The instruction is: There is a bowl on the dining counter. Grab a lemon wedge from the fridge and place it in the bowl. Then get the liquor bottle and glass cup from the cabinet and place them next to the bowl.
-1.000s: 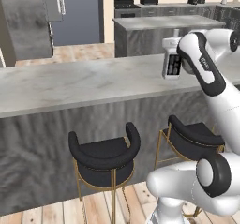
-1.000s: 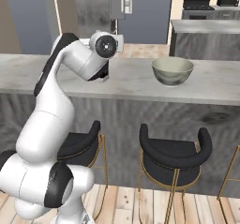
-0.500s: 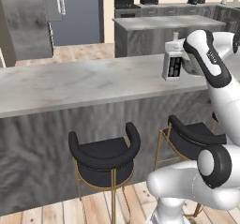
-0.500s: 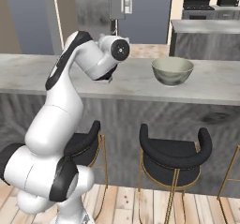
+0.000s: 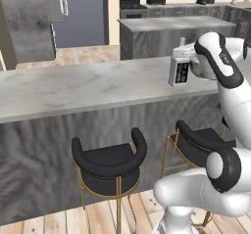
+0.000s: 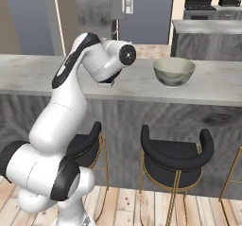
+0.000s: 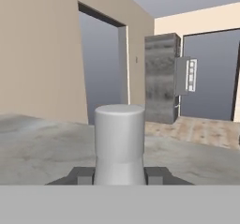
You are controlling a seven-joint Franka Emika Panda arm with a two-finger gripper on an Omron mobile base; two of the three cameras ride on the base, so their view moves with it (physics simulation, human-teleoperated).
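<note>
The liquor bottle (image 5: 178, 71), white with a black label and pale cap, stands upright over the dining counter (image 5: 73, 88). My gripper (image 5: 185, 50) is shut on its neck. In the hand view the pale cap (image 7: 119, 138) rises between the two dark fingertips (image 7: 82, 175). From the right, my arm covers most of the bottle, leaving its pale base (image 6: 106, 82) showing at the counter top (image 6: 28, 69); whether it touches I cannot tell. The grey-beige bowl (image 6: 174, 71) sits on the counter to the right of my hand, a short gap away.
Black stools with gold legs (image 5: 110, 159) (image 5: 201, 140) stand against the counter's front, under my arm. A shorter grey island (image 5: 166, 32) lies beyond the counter. A tall grey wood-grain unit with a bar handle (image 7: 161, 78) stands far across the wooden floor.
My wrist has swung right toward the bowl and dipped a little. The bottle has stayed in the grip and sunk slightly toward the counter top.
</note>
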